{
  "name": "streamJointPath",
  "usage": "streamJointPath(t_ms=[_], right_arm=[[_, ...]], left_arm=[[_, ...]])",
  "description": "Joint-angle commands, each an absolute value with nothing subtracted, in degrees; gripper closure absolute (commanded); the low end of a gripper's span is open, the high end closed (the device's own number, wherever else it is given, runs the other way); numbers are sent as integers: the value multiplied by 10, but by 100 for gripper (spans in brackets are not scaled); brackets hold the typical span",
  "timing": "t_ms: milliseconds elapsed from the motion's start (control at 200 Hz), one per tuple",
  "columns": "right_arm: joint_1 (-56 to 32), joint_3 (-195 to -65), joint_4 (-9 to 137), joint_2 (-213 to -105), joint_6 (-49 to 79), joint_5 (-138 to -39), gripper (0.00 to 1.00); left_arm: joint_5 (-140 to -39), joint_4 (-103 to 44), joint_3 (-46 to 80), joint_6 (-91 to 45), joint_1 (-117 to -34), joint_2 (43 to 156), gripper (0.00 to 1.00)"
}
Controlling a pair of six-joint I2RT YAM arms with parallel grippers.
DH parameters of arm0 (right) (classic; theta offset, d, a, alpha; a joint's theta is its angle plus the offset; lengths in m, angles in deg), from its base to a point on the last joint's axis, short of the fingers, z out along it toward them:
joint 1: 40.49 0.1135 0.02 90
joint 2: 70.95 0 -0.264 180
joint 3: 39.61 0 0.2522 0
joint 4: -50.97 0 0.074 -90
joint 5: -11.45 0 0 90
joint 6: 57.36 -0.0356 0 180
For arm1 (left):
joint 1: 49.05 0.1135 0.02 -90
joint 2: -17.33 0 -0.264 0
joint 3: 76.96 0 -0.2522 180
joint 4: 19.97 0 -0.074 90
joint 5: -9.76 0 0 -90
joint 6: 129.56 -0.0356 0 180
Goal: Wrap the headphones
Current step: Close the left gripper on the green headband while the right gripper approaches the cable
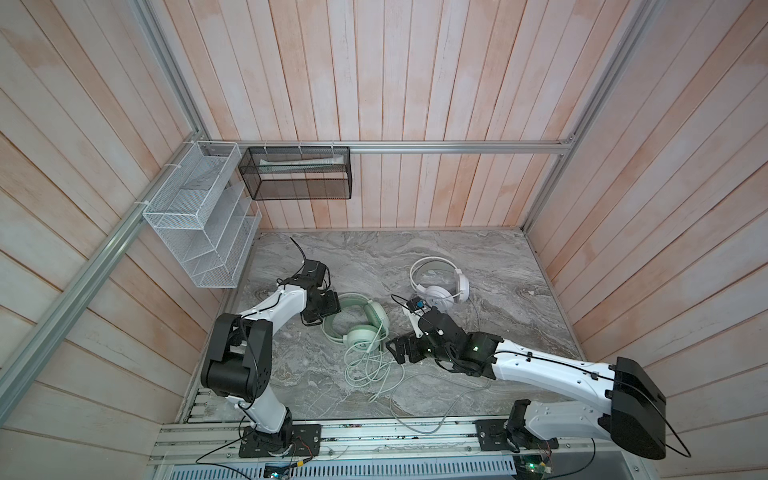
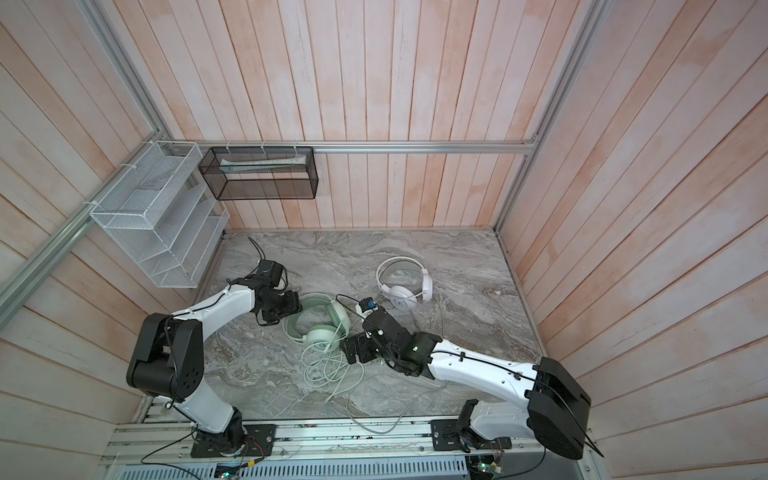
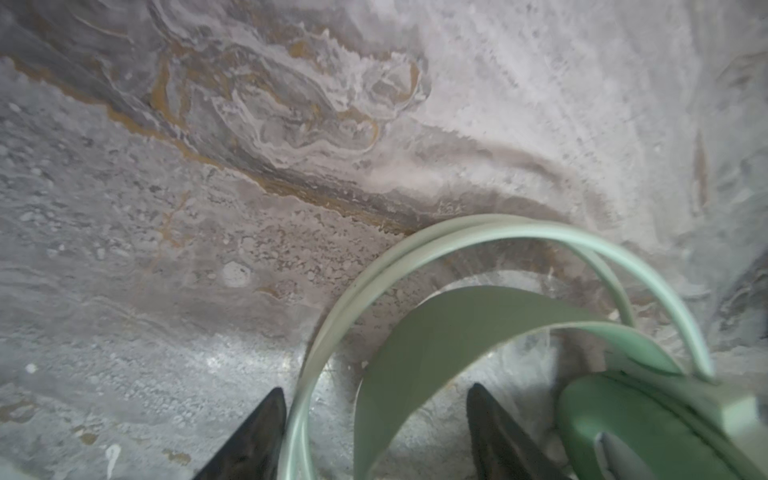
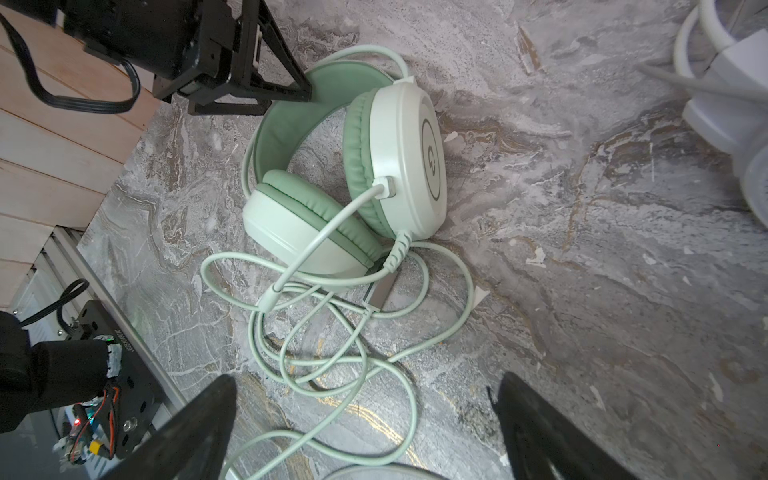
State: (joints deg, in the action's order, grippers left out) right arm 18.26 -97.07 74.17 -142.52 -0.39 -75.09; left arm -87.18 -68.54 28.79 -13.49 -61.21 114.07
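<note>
The green headphones (image 1: pixel 360 321) lie on their side near the middle of the table (image 1: pixel 498 270), cups together and the headband arching toward 10 o'clock in both top views. Their cord (image 4: pixel 332 353) is not wound at all. It spills from the cups toward 6 o'clock in a loose tangle of loops, with the inline box (image 4: pixel 380 293) lying among them. The white headphones (image 1: pixel 440 286) sit apart at about 2 o'clock from the green pair, and neither gripper touches them. My left gripper (image 3: pixel 376 392) is at the green headband, at 10 o'clock of the cups. Its jaws stand apart and straddle the band, with the thin frame wire just beside one finger (image 3: pixel 270 419) and the wide strap between the two, so nothing is clamped. My right gripper (image 4: pixel 363 380) hangs at about 4 o'clock of the cups, over the edge of the cord tangle, spread wide and empty. I judge the wrapping of the green pair has barely begun: this looks like the step of getting a hold on the set. The next move probably calls for my left jaws to close on the band and steady it. My right gripper would then drop onto a single strand, not a bunch, and lead it round the cups.
</note>
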Motion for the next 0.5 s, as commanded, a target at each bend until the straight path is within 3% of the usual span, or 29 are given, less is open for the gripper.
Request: streamJointPath(t_ms=[0, 160, 490], right_arm=[[188, -981, 741, -1421, -6, -735, 1], [188, -979, 741, -1421, -6, -735, 1], [191, -977, 738, -1426, -11, -732, 2]], left_arm=[[-847, -700, 279, -165, -611, 1157, 31], [-842, -691, 283, -164, -616, 1176, 35], [-830, -682, 288, -169, -616, 1208, 59]])
